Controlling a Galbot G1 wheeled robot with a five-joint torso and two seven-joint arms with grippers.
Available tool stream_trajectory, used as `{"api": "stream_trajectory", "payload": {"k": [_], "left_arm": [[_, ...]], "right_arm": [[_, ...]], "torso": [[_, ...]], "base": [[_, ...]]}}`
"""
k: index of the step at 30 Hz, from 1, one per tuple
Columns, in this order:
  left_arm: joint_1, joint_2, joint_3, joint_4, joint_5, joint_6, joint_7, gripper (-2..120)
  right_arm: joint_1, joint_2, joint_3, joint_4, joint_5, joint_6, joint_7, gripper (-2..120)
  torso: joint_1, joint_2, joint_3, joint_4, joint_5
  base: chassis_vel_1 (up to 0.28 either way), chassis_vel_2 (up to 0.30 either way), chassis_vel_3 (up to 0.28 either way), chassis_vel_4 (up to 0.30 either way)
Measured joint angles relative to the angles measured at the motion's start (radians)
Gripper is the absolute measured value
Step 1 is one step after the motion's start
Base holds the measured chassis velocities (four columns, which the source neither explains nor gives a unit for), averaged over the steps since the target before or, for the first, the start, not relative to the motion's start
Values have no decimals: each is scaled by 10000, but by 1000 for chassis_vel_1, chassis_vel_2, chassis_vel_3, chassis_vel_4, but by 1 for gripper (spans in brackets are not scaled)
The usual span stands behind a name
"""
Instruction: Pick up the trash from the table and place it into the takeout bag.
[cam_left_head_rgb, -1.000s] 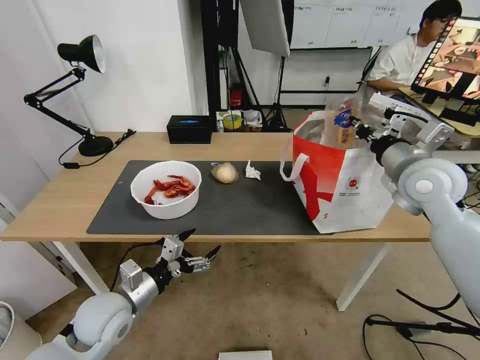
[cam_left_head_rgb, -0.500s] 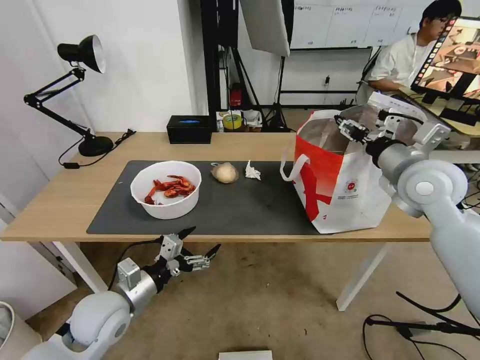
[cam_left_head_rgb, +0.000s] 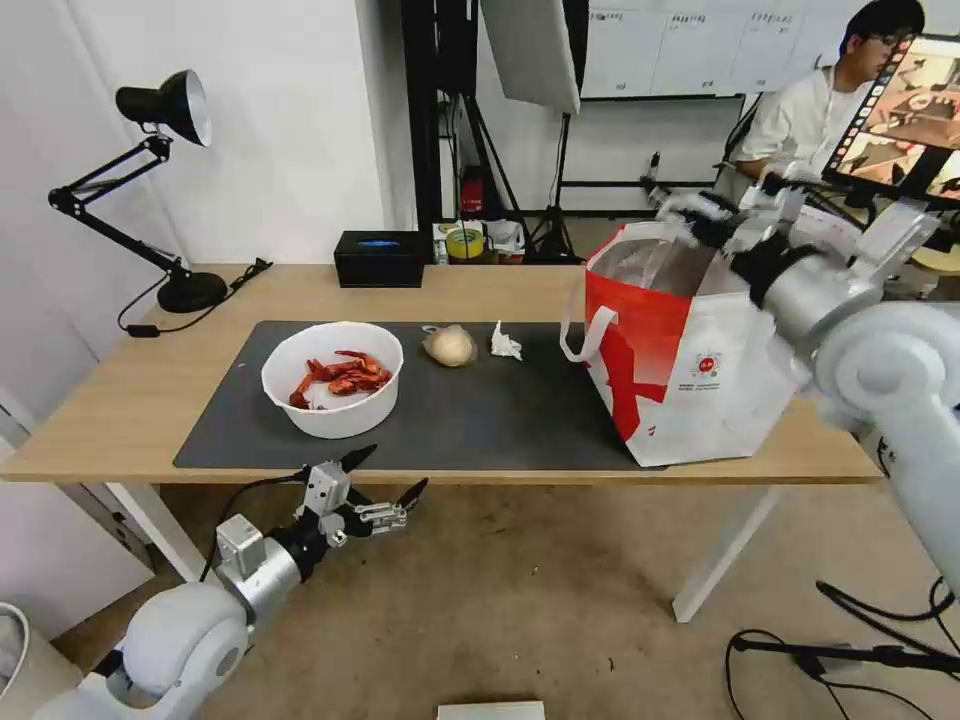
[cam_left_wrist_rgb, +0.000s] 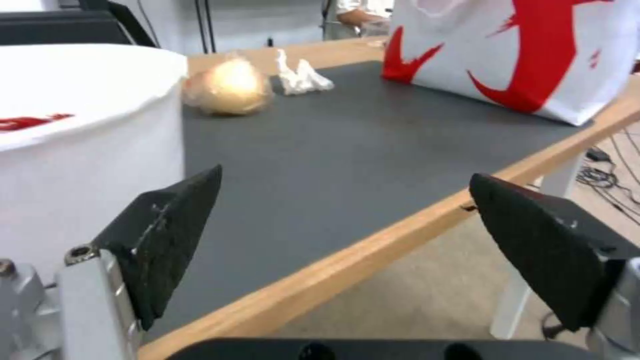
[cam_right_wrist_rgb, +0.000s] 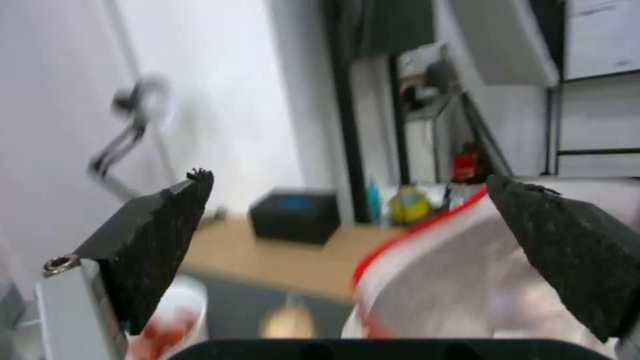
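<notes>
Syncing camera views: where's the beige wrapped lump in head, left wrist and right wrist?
Head: beige wrapped lump on the dark mat, between white bowl and crumpled tissue.
Left wrist: lump beyond the bowl wall, beside the tissue.
Right wrist: blurred lump by the takeout bag.
Shared landmark: the takeout bag.

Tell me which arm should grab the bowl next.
Left, probably: the left gripper hangs open at the table's front edge beside the bowl, while the right gripper is up over the takeout bag.
</notes>
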Motion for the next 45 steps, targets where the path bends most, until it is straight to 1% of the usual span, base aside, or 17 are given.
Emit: {"api": "stream_trajectory", "payload": {"k": [2,3,7,8,14,15,18,19,22,24,27,33,37,39,40,43,45], "left_arm": [[108,-6,-208,35,-4,-200,-5,100],[108,-6,-208,35,-4,-200,-5,100],[480,144,-712,-18,-23,-437,21,100],[480,144,-712,-18,-23,-437,21,100],[606,152,-1030,-125,-103,-476,37,100],[606,152,-1030,-125,-103,-476,37,100],[712,17,-1188,-152,28,-480,34,100],[712,17,-1188,-152,28,-480,34,100],[819,-109,-1306,-132,172,-481,38,100],[841,-161,-1324,-100,211,-481,38,100],[968,-373,-1367,-23,355,-481,11,100],[1095,-720,-1379,93,552,-471,-52,100],[1229,-933,-1395,143,663,-465,-220,100],[1351,-1112,-1421,168,719,-427,-510,100],[1351,-1112,-1421,168,719,-427,-510,100],[1459,-1185,-1563,143,819,-271,-913,100],[1497,-1198,-1625,116,826,-209,-1032,100]], "right_arm": [[-1014,-164,95,551,-1063,64,-719,100],[-1014,-164,95,551,-1063,64,-719,100],[-2520,-209,595,1042,-2199,610,-1717,100],[-2520,-209,595,1042,-2199,610,-1717,100],[-4057,-6,783,1332,-3239,963,-2063,100],[-4057,-6,783,1332,-3239,963,-2063,100],[-4932,337,718,1261,-4229,1230,-2048,100],[-4932,337,718,1261,-4229,1230,-2048,100],[-5423,806,563,1106,-4898,1479,-1724,100],[-5575,970,557,1082,-5029,1537,-1592,100],[-6103,1458,619,983,-5497,1757,-1209,100],[-6727,1982,681,767,-5931,2127,-839,100],[-6951,2190,671,607,-6023,2347,-733,100],[-7127,2359,619,458,-6107,2569,-614,100],[-7127,2359,619,458,-6107,2569,-614,100],[-7398,2509,546,417,-6259,2782,-422,100],[-7527,2562,529,434,-6310,2815,-364,100]], "torso": [[-1,0,0,0,-1],[-1,0,0,0,-1],[-1,0,0,-1,1],[-1,0,0,-1,1],[0,0,-1,1,-3],[0,0,-1,1,-3],[-2,-1,-1,0,-3],[-2,-1,-1,0,-3],[-1,-1,0,1,-1],[0,0,0,0,0],[0,-1,0,1,-3],[0,-1,0,0,-2],[-1,-1,0,0,-2],[0,0,0,1,-2],[0,0,0,1,-2],[-1,-1,0,1,-3],[0,0,0,0,-2]], "base": [[0,0,0,0],[0,0,0,0],[0,0,0,0],[0,0,0,0],[0,0,0,0],[0,0,0,0],[0,0,0,0],[0,0,0,0],[0,0,0,0],[0,0,0,0],[0,0,0,0],[0,0,0,0],[0,0,0,0],[0,0,0,0],[0,0,0,0],[0,0,0,0],[0,0,0,0]]}}
